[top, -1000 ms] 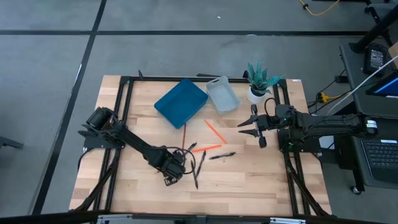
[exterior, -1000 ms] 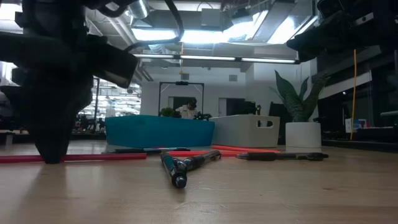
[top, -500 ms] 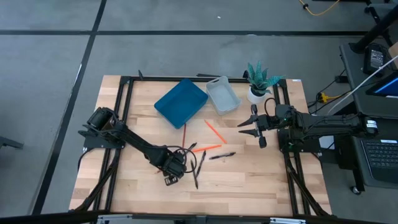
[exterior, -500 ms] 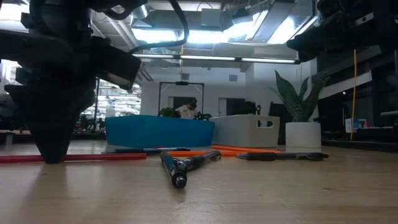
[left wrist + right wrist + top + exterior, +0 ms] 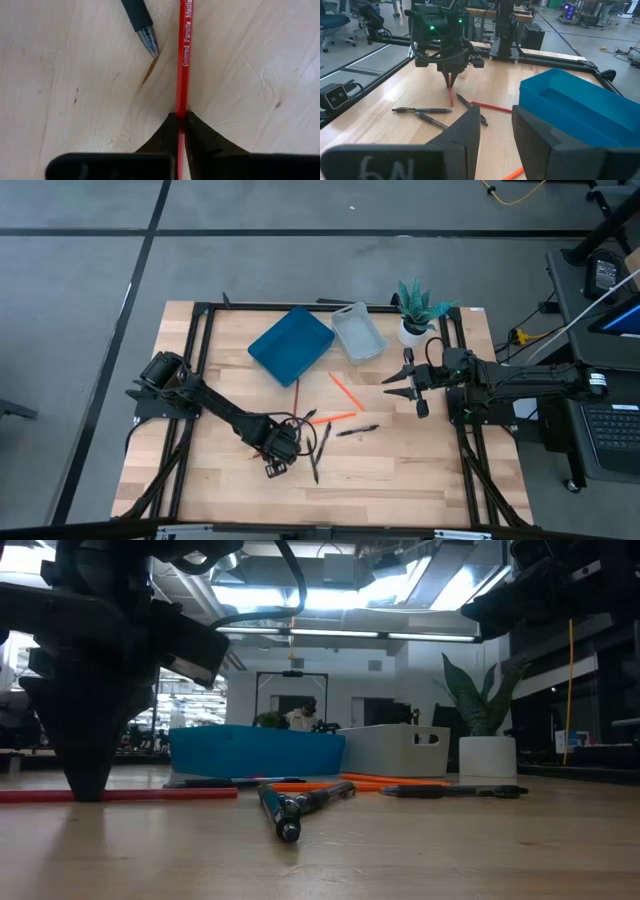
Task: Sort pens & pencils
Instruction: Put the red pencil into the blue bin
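The high view looks straight down on the whole wooden table (image 5: 400,470), the blue tray (image 5: 290,345) near its far edge. The low view sits at table-top height, level with the boards, facing that same tray (image 5: 255,752) — and the room behind it. The left wrist view hangs very close over the wood, looking down. The right wrist view looks across the table past the tray (image 5: 580,107) — all but the left wrist view share it.
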Controlling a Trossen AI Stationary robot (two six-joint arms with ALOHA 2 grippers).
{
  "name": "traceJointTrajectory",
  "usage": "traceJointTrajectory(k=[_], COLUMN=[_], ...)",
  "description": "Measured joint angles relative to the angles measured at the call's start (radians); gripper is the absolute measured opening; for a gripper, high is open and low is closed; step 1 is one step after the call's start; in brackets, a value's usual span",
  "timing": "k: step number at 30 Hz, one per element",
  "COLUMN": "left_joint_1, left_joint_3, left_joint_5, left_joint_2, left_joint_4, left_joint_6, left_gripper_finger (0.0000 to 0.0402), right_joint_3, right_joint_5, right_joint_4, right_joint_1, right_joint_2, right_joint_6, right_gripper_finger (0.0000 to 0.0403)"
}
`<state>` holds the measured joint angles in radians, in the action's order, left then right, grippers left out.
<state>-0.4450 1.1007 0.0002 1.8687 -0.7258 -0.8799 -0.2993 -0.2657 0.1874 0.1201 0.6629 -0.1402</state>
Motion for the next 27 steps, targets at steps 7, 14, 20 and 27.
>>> traceJointTrajectory(k=[7,14,20,27], left_joint_1=[0.0,0.0,0.003,0.012], left_joint_3=[-0.002,-0.005,-0.006,-0.005], left_joint_5=[-0.002,-0.006,-0.012,-0.012], left_joint_2=[-0.004,-0.036,-0.061,-0.083], left_joint_4=[0.0,-0.012,-0.026,-0.05], left_joint_6=[0.002,0.004,0.027,0.046], left_gripper_finger=[0.0008,0.0007,0.0006,0.0006], right_joint_3=[0.0,0.0,0.0,0.0], right_joint_5=[0.0,0.0,0.0,0.0], right_joint_4=[-0.004,-0.007,-0.007,-0.018], right_joint_1=[0.0,0.0,0.0,0.0], right_joint_2=[0.0,0.0,0.0,0.0], right_joint_6=[0.0,0.0,0.0,0.0], right_gripper_finger=[0.0115,0.0115,0.0115,0.0115])
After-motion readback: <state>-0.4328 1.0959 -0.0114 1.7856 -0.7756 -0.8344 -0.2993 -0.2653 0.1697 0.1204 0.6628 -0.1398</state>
